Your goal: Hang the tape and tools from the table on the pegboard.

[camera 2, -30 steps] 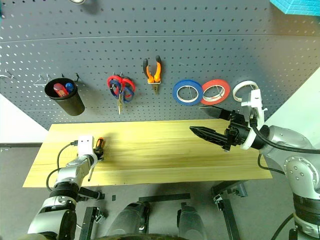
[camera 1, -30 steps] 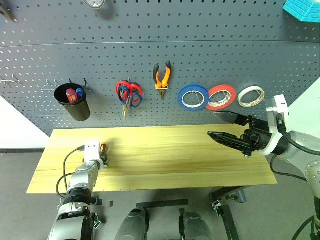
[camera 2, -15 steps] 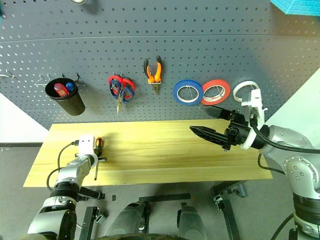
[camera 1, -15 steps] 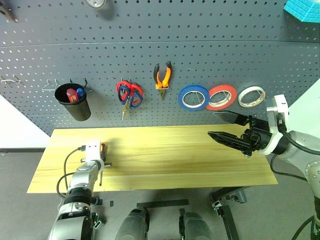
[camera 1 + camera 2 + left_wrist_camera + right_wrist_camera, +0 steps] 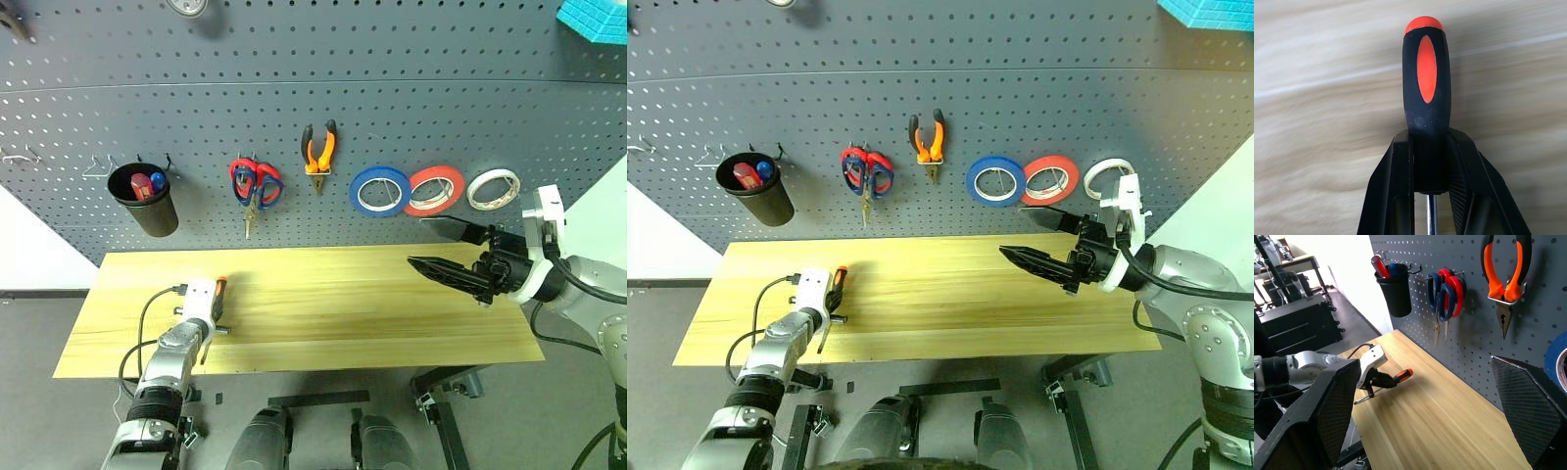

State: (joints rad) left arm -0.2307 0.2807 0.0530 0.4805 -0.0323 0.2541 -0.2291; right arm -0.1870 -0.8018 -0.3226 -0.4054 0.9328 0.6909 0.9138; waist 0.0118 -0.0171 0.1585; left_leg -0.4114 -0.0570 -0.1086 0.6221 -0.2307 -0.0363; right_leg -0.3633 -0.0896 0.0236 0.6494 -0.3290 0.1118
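**Screwdriver in the left gripper**

The left gripper [image 5: 830, 302] is squeezing the screwdriver [image 5: 1426, 103] tight over the table [image 5: 323, 294]. The right gripper [image 5: 443, 250] is hanging wide open, holding nothing, near the white tape [image 5: 492, 189] on the pegboard [image 5: 392, 88].

1. 3 tape rolls: blue roll [image 5: 379, 191], red roll [image 5: 434, 189], whitish tape [image 5: 492, 189].
2. 2 scissors [image 5: 255, 185], overlapping.
3. 1 pliers [image 5: 317, 154].
4. 1 screwdriver [image 5: 1426, 103].
5. 1 black cup [image 5: 144, 200].
6. 2 hands: left hand [image 5: 207, 315], right hand [image 5: 438, 247].

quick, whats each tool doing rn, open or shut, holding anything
left tool: shut on the screwdriver, by its handle.
right tool: open, holding nothing.
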